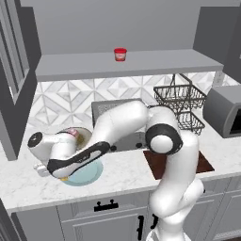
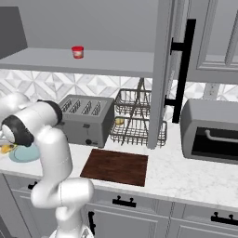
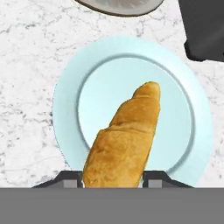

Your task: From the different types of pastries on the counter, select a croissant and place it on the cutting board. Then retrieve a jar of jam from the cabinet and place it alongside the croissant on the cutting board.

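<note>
Hand view, left to right: light-blue plate (image 3: pixel 65 105) on the marble counter (image 3: pixel 26 65); croissant (image 3: pixel 124 135) at lower centre of the frame over the plate, clasped between the gripper's (image 3: pixel 113 178) two finger tips.

Right base view: cutting board (image 2: pixel 116 166) at lower centre, bare.

The golden ridged croissant's (image 3: pixel 124 140) near end gets cut off at the bottom, and the arm hides only part of the round light-blue plate (image 1: pixel 89 175).

The claw (image 3: pixel 113 179) grips the near end of a golden croissant (image 3: pixel 124 138), a finger on each side, over a light-blue plate (image 3: pixel 65 105) on the marble bench (image 3: pixel 30 52).
</note>
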